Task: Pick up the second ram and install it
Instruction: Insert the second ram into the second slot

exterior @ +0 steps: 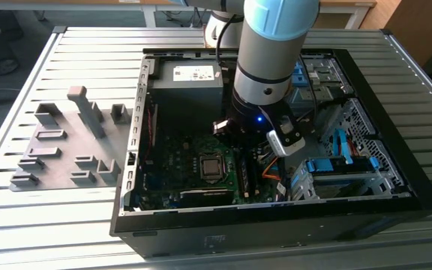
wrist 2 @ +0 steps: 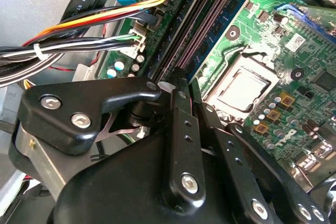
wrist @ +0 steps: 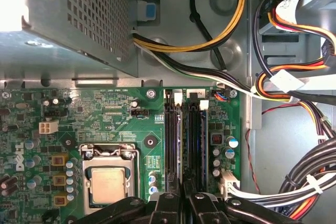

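You've got the gripper [exterior: 251,147] down inside the PC case [exterior: 276,223], right over the slot rails [wrist: 184,135] of the motherboard [wrist: 105,119]. In both wrist views its black linkage [wrist 2: 178,145] sits at the near end of those rails. The jaws are clenched.

As for the second ram, I can't single it out for you. Thin dark strips stand edge-on among the slot rails directly under the gripper, and I can't tell which is board and which is rail.

Watch what crowds those rails. Just beside them on one side is the processor socket [wrist: 107,179] with its metal frame, well seen in the second wrist view too [wrist 2: 239,88]. On the other side, close by, a white connector [wrist: 229,182] takes a thick bundle of cables [wrist: 299,182], and more orange, yellow and black cables [wrist 2: 79,40] loop past the far end of the rails. Beyond that far end hangs the perforated power supply box [wrist: 79,19].

In the exterior view, the arm [exterior: 276,50] comes straight down over the rails and hides part of them. To the exterior view's right of the rails stands the drive cage [exterior: 343,174] with blue tabs. Well apart from the rails, outside the case, the grey holder blocks [exterior: 66,146] sit on the slatted table [exterior: 21,225].
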Robot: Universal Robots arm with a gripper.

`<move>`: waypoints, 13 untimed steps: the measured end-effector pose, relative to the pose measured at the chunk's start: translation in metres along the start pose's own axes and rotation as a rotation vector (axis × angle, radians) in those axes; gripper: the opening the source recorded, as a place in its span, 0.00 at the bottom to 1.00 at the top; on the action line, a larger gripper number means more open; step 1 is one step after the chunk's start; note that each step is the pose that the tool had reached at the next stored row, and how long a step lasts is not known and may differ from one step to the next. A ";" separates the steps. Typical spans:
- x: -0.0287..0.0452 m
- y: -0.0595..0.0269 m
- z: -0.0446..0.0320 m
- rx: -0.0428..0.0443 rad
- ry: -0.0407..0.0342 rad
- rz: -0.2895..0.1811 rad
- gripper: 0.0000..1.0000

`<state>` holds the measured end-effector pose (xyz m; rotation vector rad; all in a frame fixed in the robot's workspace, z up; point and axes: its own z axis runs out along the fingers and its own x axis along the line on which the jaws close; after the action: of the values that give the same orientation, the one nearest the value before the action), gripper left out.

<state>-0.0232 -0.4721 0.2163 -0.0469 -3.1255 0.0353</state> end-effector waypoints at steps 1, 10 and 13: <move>0.0000 0.0000 0.0001 -0.0001 0.0000 0.000 0.14; -0.0001 0.0001 0.0035 0.0000 0.0001 0.000 0.14; -0.0002 0.0001 0.0048 0.0001 0.0000 0.000 0.14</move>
<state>-0.0231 -0.4721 0.2116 -0.0467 -3.1255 0.0354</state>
